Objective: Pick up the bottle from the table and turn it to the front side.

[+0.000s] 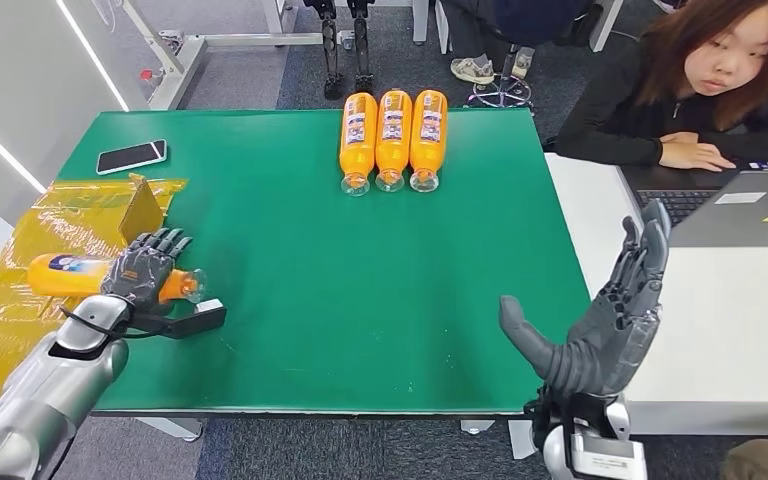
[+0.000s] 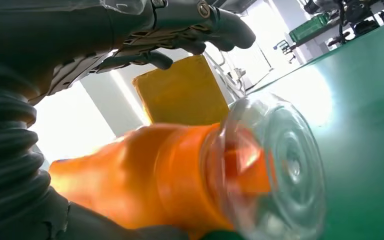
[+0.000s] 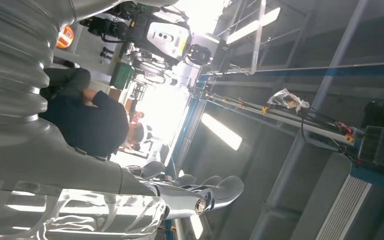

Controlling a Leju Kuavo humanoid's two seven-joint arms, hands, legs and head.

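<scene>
wrapping my left hand point(image 1: 145, 265) around the orange bottle point(image 1: 60, 274) lying at the green counter point(image 1: 360, 280) edge; it looks smooth, slippery, stiff-walled, so mid-body is my hold. right hand point(image 1: 610, 320) hovers, fingers spread, holding nothing.

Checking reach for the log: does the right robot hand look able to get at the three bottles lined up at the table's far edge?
Probably yes: the right robot hand is open and raised, and bare green table lies between it and the three bottles.
</scene>
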